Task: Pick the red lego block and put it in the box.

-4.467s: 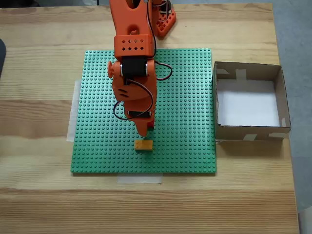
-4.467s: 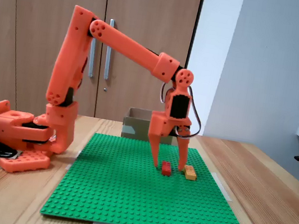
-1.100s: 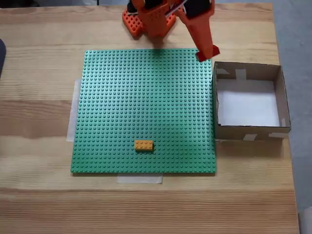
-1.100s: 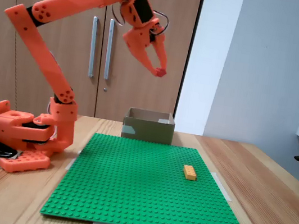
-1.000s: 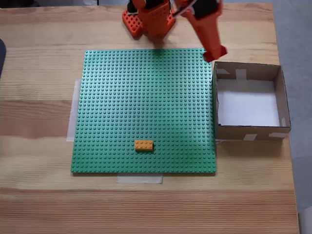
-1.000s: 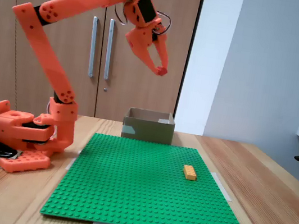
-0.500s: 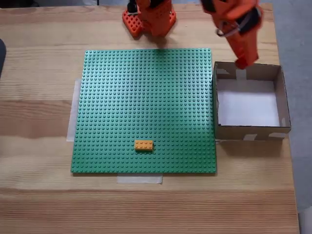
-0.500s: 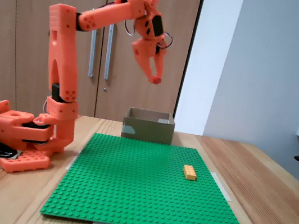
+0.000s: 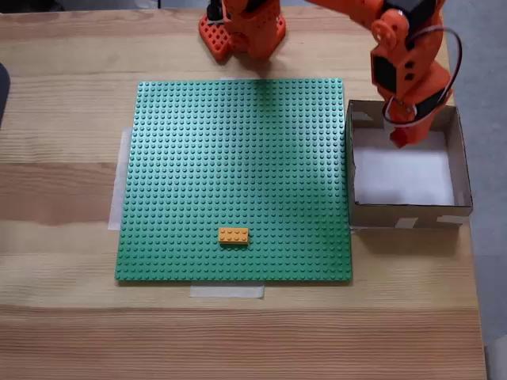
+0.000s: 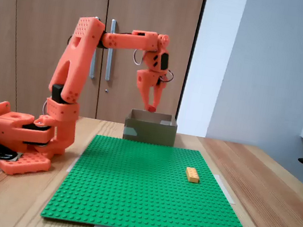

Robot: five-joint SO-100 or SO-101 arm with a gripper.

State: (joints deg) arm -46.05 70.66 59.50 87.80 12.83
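The claw (image 9: 401,141) hangs directly above the box (image 9: 457,158), over the part of its white floor nearest the arm's base in the overhead-looking fixed view, close to the far wall and a little toward the side away from the green baseplate (image 9: 238,174). In the side-on fixed view the claw (image 10: 151,108) points straight down with its tips just above the box (image 10: 150,130) rim, so the coming move turns on a plain vertical relation: the drop point lies straight below the claw, inside the walls on every side.

The claw is closed around the red lego block (image 9: 401,142), which shows as a small red patch at the fingertips in the overhead-looking view and as a red spot between the tips in the side view (image 10: 151,109). The fingers stand nearly together, with only the brick between them. How the brick's long axis lies cannot be made out; too little of it shows.

The block is in the air, not yet in the box. Judging by this, the carry is all but done and only the release remains; the brick should land on the white floor.

A yellow-orange brick (image 9: 234,235) sits on the baseplate, well apart from the box, near the front edge. The desk (image 9: 63,95) carries everything.
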